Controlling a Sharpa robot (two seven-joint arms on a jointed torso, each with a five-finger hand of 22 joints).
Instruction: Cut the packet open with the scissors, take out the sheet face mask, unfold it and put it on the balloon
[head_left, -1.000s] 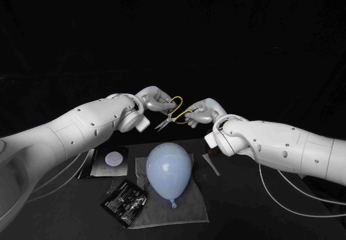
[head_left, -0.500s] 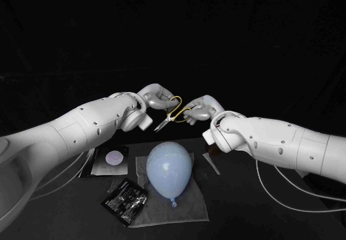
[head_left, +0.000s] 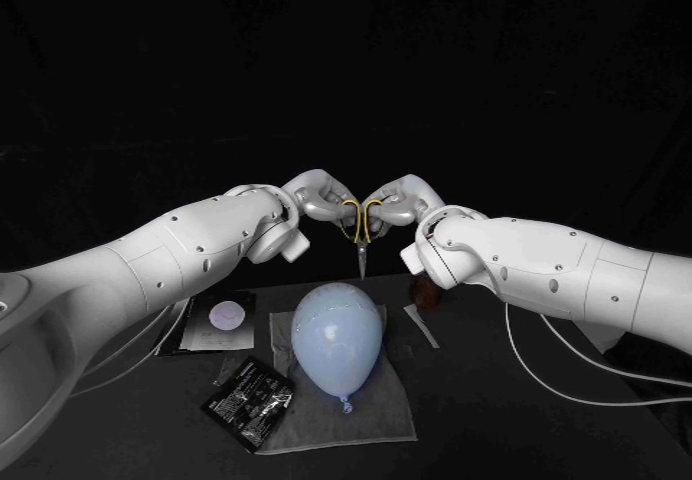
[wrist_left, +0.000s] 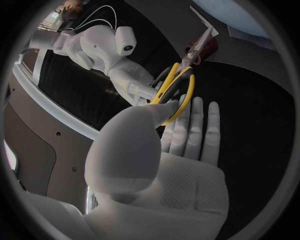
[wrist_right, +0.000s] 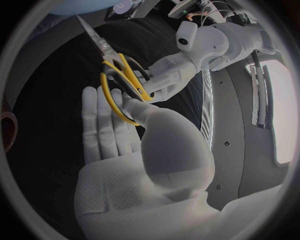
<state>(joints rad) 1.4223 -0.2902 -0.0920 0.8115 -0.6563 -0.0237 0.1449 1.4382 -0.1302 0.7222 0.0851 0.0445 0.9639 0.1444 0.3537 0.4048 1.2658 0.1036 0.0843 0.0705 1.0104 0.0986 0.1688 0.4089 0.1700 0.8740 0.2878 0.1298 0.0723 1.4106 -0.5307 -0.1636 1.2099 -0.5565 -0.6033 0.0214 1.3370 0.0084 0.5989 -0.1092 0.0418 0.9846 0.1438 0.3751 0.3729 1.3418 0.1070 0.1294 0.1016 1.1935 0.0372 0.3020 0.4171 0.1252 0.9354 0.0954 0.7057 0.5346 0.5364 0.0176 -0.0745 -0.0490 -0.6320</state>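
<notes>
Yellow-handled scissors hang in the air above the table, blades together and pointing straight down at the balloon. My left hand holds one handle loop and my right hand holds the other, thumbs at the loops. In the left wrist view the scissors lie against my left hand, with the right hand across from it. The right wrist view has the scissors at my right hand, opposite the left hand. A pale blue balloon lies on a grey cloth. The black packet rests at the cloth's front left corner.
A dark card with a pale round picture lies left of the balloon. A thin pale strip lies right of it, with a small brownish object behind that. Both forearms cross above the table's sides.
The scissors have swung from a slant with the blades pointing down-left to hanging straight down. Both hands have drawn closer together around the handles.
</notes>
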